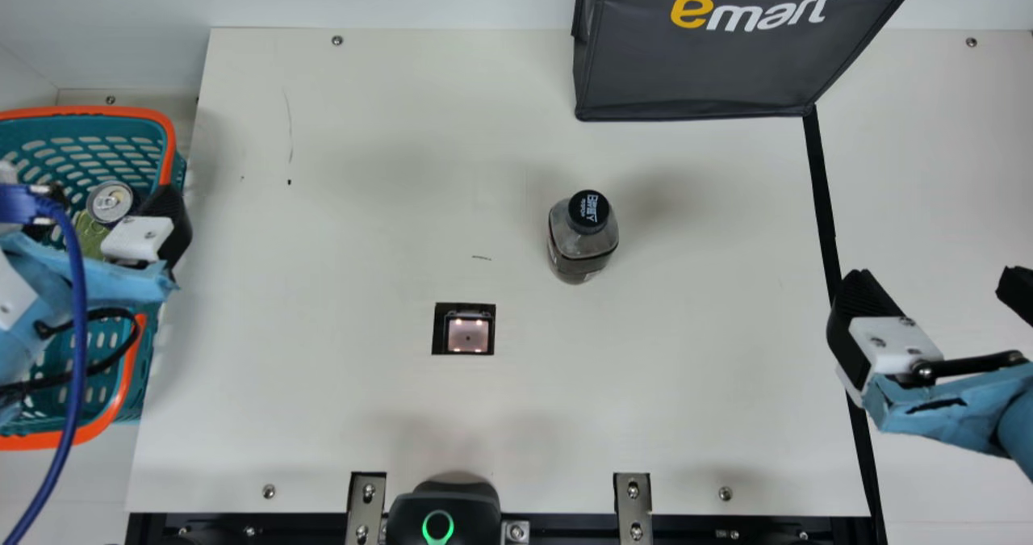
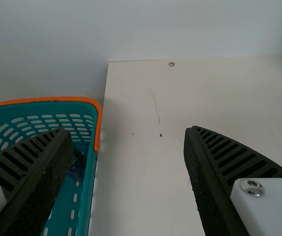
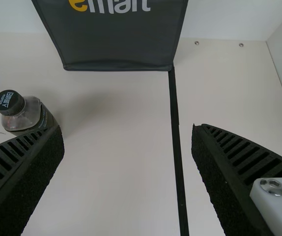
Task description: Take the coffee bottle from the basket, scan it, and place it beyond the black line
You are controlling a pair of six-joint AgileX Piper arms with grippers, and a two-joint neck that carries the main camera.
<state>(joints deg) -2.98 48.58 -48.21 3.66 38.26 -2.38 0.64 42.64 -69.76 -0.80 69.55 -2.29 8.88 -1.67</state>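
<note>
coffee bottle (image 1: pixel 583 242) stood inward of tabletop's (image 1: pixel 323 416) far edge, likely for right gripper's (image 3: pixel 127 129) pickup | left gripper's (image 2: pixel 128 132) fingers (image 2: pixel 212 182) apart, right's too

yellow-and-white brand lettering (image 1: pixel 754 12): dark bag (image 1: pixel 694 81) | small white print (image 1: pixel 592 207): black cap (image 1: pixel 575 212) of coffee bottle (image 1: pixel 581 246)

Mock checkout, lab-like: scanner window (image 1: pixel 468 333) set in worktop (image 1: pixel 363 416), shopping basket (image 1: pixel 153 115), store bag (image 1: pixel 694 69), robot arms.
</note>
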